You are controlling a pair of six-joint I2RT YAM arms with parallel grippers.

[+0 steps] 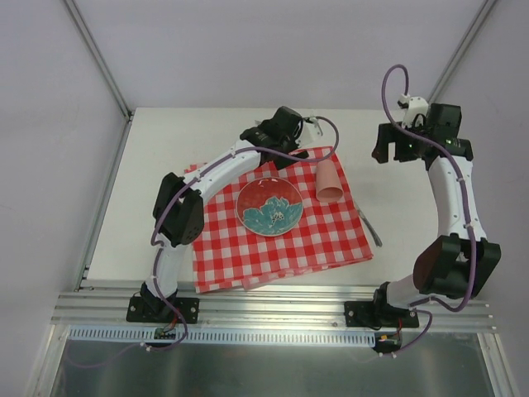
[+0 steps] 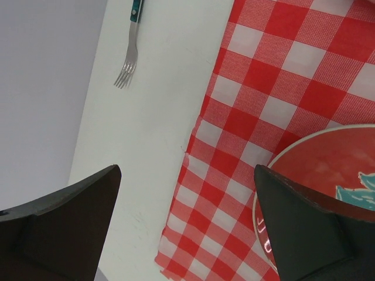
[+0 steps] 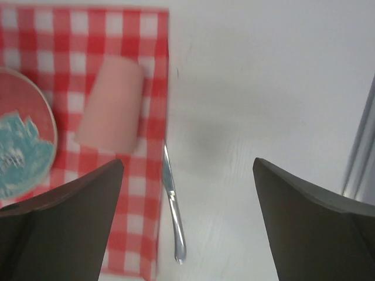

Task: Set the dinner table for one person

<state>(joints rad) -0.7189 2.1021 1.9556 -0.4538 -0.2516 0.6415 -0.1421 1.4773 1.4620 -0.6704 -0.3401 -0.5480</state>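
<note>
Both arms reach out over the dinner table [image 1: 149, 157], an off-white top with an aluminium rail along its near edge. The left gripper [image 2: 186, 175] hangs with its jaws spread wide and nothing between them. Under the gap lie a strip of bare tabletop and the far edge of a red-and-white checked cloth [image 1: 281, 240].

The right gripper [image 3: 187, 164] also stands wide open and grips nothing. It is over bare tabletop just right of the cloth.

A red plate [image 1: 269, 206] with a teal flower pattern sits on the middle of the cloth. To its right a pink cup [image 1: 329, 182] lies on its side on the cloth; what it holds cannot be made out. A table knife [image 3: 173, 199] lies along the cloth's right edge. A fork [image 2: 130, 55] with a teal handle rests on bare tabletop beyond the cloth, apart from the left jaws.
</note>
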